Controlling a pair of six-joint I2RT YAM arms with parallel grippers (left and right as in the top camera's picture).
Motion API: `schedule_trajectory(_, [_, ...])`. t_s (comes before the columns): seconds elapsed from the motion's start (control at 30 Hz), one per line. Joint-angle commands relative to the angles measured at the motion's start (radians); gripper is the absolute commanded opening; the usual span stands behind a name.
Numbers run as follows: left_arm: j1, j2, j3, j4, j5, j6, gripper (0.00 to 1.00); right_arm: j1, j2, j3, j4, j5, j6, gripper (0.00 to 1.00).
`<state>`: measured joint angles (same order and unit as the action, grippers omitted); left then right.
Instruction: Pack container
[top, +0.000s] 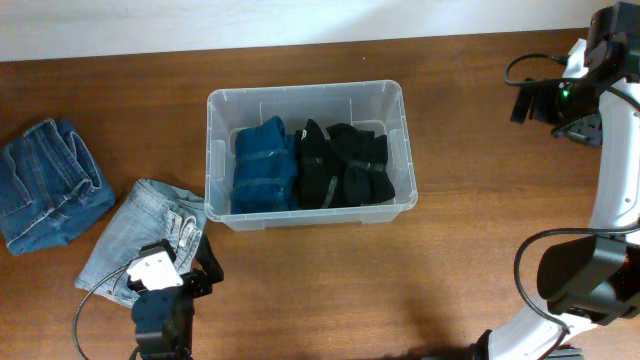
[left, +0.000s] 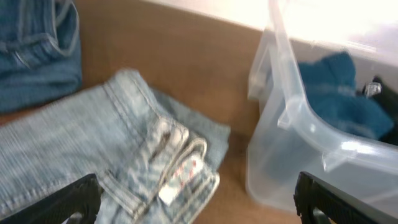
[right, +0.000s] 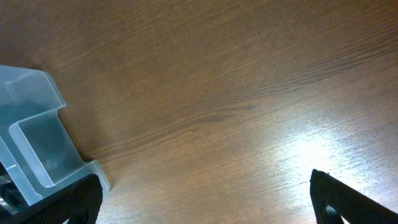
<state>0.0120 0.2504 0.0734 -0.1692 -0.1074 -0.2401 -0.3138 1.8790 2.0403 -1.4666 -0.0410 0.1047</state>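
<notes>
light jeans' label (left: 177, 180), print unreadable

wooden table (top: 450, 260) bears container (top: 305, 218), 2 jeans (top: 48, 195).

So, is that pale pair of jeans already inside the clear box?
No, the pale jeans lie on the table next to the box, outside its wall.

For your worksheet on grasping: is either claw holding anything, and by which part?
Nothing is held. The left claw is open above the light jeans; the right claw is open over the table.
</notes>
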Motion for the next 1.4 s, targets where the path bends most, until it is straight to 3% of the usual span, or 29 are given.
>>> schedule_trajectory(0.0, [0.004, -0.008, -0.013, 0.037, -0.023, -0.002, 0.99, -0.001, -0.008, 0.005, -0.003, 0.008, 0.0, 0.99])
schedule_trajectory(0.2, [0.004, -0.008, 0.117, -0.039, -0.043, -0.007, 0.99, -0.001, -0.008, 0.005, -0.003, 0.008, 0.0, 0.99])
schedule_trajectory(0.37, [0.004, 0.046, 0.403, -0.351, -0.249, -0.097, 0.99, -0.001, -0.008, 0.005, -0.003, 0.008, 0.0, 0.99])
schedule_trajectory(0.47, [0.004, 0.149, 0.61, -0.517, -0.282, -0.089, 0.99, -0.001, -0.008, 0.005, -0.003, 0.008, 0.0, 0.99])
schedule_trajectory(0.67, [0.004, 0.431, 0.979, -0.792, -0.262, 0.087, 0.99, -0.001, -0.008, 0.005, -0.003, 0.008, 0.0, 0.99])
schedule_trajectory(0.77, [0.004, 0.568, 1.101, -0.909, -0.263, 0.101, 0.99, -0.001, -0.008, 0.005, -0.003, 0.008, 0.0, 0.98])
schedule_trajectory(1.03, [0.003, 0.744, 1.135, -0.967, -0.247, 0.107, 0.99, -0.001, -0.008, 0.005, -0.003, 0.008, 0.0, 0.98])
schedule_trajectory(1.17, [0.003, 0.79, 1.135, -0.969, -0.105, 0.251, 0.99, -0.001, -0.008, 0.005, -0.003, 0.008, 0.0, 0.99])
schedule_trajectory(1.37, [-0.008, 0.799, 1.135, -1.008, -0.064, 0.279, 0.99, -0.001, -0.008, 0.005, -0.003, 0.008, 0.0, 0.99])
